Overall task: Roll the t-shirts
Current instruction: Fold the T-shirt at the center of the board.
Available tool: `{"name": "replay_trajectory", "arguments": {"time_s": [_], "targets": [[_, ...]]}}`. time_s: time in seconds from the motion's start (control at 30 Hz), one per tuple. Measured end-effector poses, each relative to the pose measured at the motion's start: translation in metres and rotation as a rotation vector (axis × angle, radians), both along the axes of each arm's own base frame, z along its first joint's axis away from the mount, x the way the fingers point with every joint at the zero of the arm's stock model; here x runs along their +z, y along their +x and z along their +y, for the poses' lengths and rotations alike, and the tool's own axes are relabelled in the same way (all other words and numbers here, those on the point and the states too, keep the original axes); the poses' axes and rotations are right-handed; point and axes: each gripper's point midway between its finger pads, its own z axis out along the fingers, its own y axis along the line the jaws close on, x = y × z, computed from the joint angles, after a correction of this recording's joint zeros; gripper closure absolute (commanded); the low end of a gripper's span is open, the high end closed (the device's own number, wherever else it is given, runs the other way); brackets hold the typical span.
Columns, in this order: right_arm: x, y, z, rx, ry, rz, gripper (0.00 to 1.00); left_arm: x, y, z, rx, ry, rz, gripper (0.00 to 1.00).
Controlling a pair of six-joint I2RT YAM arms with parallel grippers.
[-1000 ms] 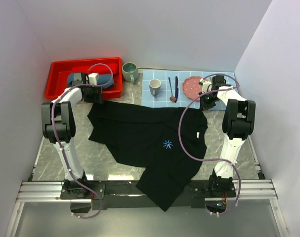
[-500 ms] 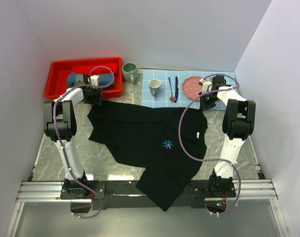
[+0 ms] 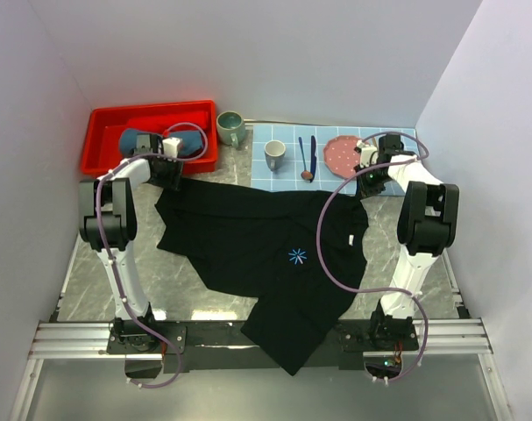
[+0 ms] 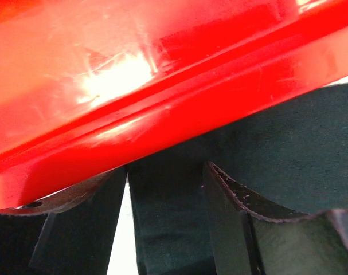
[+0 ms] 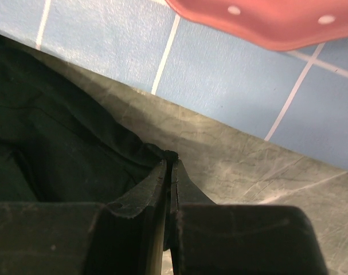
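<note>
Observed black t-shirt (image 3: 266, 254) spread unrolled over the middle of the surface (image 3: 99, 289), starburst logo up, one part reaching past the near edge. Found slate-blue t-shirt (image 3: 134, 140) rolled up inside red bin (image 3: 152, 108) at far left. Logged left hand (image 4: 165, 223) low at the bin's near wall, over the black shirt's far-left corner: fingers spread, a fold of black cloth in the gap, not clamped. Logged right hand (image 5: 169, 163) at the far-right corner, just beside blue-checked placemat (image 5: 231, 86) and near pink plate (image 5: 265, 17): fingers pressed together, pinching the black hem.
</note>
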Motion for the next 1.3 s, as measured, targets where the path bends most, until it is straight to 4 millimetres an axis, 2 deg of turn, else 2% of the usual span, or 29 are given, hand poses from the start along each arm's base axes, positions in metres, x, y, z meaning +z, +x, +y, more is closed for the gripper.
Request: {"name": "replay_trajectory", "arguments": {"time_s": [0.33,0.53,0.67,0.73,0.77,0.8,0.87,0.93,1.0,1.03,1.1,1.13,1.17,1.23,1.3], "targets": [[-0.002,-0.007,-0.001,-0.004,-0.008,0.015,1.0,-0.002,0.002,-0.006,-0.056,0.019,0.008,0.41],[-0.005,-0.013,-0.002,-0.008,-0.018,0.032,1.0,-0.001,0.006,-0.015,-0.094,0.073,-0.014,0.47],[-0.005,-0.013,-0.005,-0.014,-0.034,0.033,1.0,0.0,0.007,-0.015,-0.082,0.094,-0.018,0.37],[-0.005,-0.013,-0.006,-0.015,-0.039,0.032,1.0,0.001,0.006,-0.014,-0.057,0.106,-0.032,0.35],[-0.005,-0.013,-0.007,-0.016,-0.04,0.032,1.0,0.003,0.006,-0.013,-0.042,0.113,-0.048,0.26],[-0.005,-0.013,-0.007,-0.016,-0.041,0.032,1.0,0.004,0.004,-0.012,-0.028,0.119,-0.06,0.23],[-0.005,-0.013,-0.007,-0.016,-0.04,0.031,1.0,0.011,-0.002,-0.006,0.019,0.137,-0.084,0.21],[-0.004,-0.013,-0.006,-0.019,-0.037,0.031,1.0,0.028,-0.003,-0.002,0.055,0.142,-0.121,0.22],[-0.004,-0.013,-0.006,-0.022,-0.036,0.032,1.0,0.054,0.0,-0.001,0.077,0.125,-0.182,0.27],[-0.004,-0.013,-0.006,-0.022,-0.035,0.032,1.0,0.07,0.002,-0.002,0.083,0.112,-0.224,0.32],[-0.004,-0.013,-0.005,-0.023,-0.032,0.032,1.0,0.099,-0.002,-0.008,0.085,0.066,-0.288,0.75],[-0.004,-0.013,-0.004,-0.022,-0.031,0.032,1.0,0.109,-0.005,-0.012,0.089,0.036,-0.304,0.91],[-0.004,-0.013,-0.004,-0.024,-0.031,0.032,1.0,0.12,-0.011,-0.018,0.081,0.003,-0.317,0.99],[-0.003,-0.012,-0.003,-0.023,-0.029,0.031,1.0,0.125,-0.021,-0.03,0.079,-0.068,-0.3,0.99],[-0.002,-0.01,-0.003,-0.022,-0.028,0.025,1.0,0.115,-0.034,-0.041,0.075,-0.133,-0.235,0.99]]}}
